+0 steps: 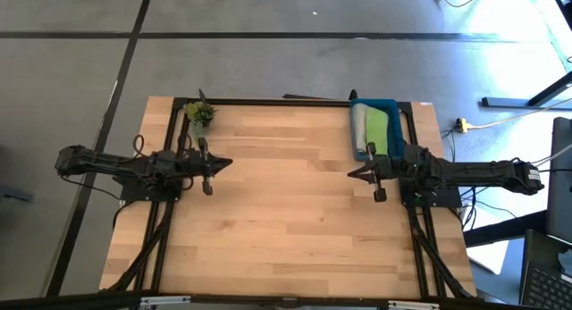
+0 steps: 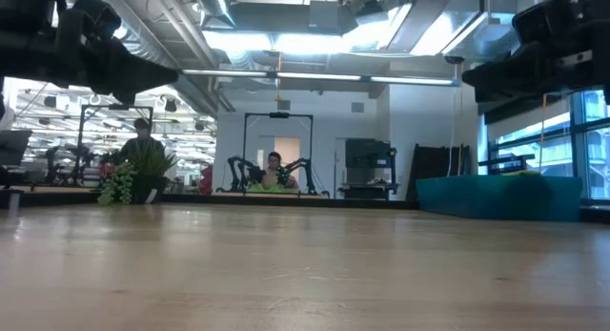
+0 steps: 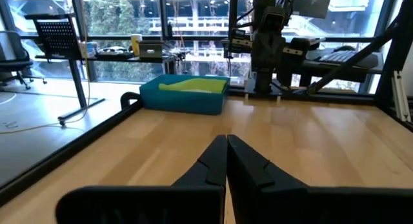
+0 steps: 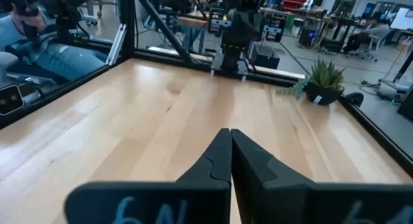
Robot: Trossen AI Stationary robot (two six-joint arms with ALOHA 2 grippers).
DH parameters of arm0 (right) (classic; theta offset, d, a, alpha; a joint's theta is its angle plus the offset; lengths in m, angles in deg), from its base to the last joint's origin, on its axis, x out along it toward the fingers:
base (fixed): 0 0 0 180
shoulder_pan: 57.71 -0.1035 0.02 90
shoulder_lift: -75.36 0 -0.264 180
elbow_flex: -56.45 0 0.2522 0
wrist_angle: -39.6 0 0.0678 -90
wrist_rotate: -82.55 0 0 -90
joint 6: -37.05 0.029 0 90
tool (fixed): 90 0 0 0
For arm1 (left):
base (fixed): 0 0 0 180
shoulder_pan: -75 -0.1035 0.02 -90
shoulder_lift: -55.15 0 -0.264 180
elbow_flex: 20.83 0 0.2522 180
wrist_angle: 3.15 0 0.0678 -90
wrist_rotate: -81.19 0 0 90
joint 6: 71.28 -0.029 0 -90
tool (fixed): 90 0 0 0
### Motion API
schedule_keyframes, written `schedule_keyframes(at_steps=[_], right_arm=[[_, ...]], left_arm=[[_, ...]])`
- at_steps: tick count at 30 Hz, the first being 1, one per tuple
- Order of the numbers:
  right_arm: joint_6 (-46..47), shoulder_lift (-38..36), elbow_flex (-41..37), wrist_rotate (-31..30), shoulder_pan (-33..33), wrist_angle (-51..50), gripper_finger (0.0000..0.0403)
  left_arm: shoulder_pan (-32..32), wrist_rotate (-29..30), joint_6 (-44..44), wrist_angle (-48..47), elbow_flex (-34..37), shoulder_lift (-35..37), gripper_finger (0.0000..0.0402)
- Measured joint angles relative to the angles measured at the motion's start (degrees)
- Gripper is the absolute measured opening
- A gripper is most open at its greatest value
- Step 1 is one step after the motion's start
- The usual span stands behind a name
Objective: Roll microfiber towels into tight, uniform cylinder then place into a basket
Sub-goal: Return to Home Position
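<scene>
- Wooden table (image 1: 286, 221) spans the space between my two arms; a potted plant (image 1: 200, 113) stands at its far edge.
- Blue basket (image 1: 396, 122), far right corner: grey towel (image 1: 358, 127) and green towel (image 1: 377, 131) lie rolled, side by side.
- My left gripper (image 1: 228, 163) and right gripper (image 1: 351, 173): fingers pressed together, facing each other.

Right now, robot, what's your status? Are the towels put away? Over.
Left hand shut, empty, left of centre. Right hand shut, empty, near basket. Grey towel and green towel lie inside basket. Plant well clear.
</scene>
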Motion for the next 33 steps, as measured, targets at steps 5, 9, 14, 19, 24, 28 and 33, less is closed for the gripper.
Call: schedule_keyframes(at_steps=[5, 9, 14, 19, 24, 28, 33], right_arm=[[0.3, 0.4, -2.3, 0.0, 0.0, 3.4, 0.0005], [1.5, 0.3, -4.5, 0.0, 0.0, 4.7, 0.0006], [-2.3, 0.3, -4.5, -1.4, 0.0, 4.7, 0.0006], [-3.0, 0.3, -4.5, -4.6, 0.0, 3.9, 0.0006], [-3.0, 0.3, -4.5, -4.6, 0.0, 4.0, 0.0006], [-2.9, 0.3, -4.5, -4.6, 0.0, 4.0, 0.0006], [-2.9, -0.4, -4.5, -4.6, 0.0, 3.2, 0.0006]], left_arm=[[0.0, 0.0, -0.1, 0.9, 0.0, 0.2, 0.0001], [0.0, 0.0, -0.1, 0.7, 0.0, 0.2, 0.0004], [0.0, 0.0, 0.0, 0.2, 0.0, 0.2, 0.0003], [0.0, 0.0, -0.1, 0.1, 0.0, 0.2, 0.0003], [0.0, 0.0, -0.1, 0.0, 0.0, 0.2, 0.0014], [0.0, 0.0, -0.1, 0.0, 0.0, 0.2, 0.002], [0.0, 0.0, -0.1, 0.0, 0.0, 0.2, 0.0019]])
